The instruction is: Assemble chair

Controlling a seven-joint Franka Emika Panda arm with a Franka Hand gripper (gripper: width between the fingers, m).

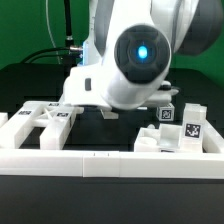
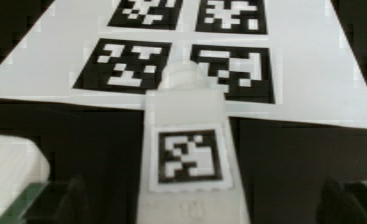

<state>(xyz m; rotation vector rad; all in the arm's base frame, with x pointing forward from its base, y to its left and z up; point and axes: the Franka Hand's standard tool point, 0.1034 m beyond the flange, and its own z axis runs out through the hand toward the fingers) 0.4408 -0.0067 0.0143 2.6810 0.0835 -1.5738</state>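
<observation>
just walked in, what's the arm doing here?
The Panda arm hangs low over the parts, mid chair build. Its gripper is open and holds nothing; a tagged white bar lies between the fingers, pointing toward the marker board. More loose chair pieces lie to both sides of the arm in the exterior view.

The dark table (image 1: 115, 130) carried a low white border wall (image 1: 100, 160) along its near edge. Behind the wall, a flat panel (image 1: 45, 120) with tags lay toward the exterior view's left, and small blocks (image 1: 180, 125) with tags sat toward its right. The marker board (image 2: 55, 70) lay flat on the table, and a tagged white bar (image 2: 189, 140) reached its edge.
</observation>
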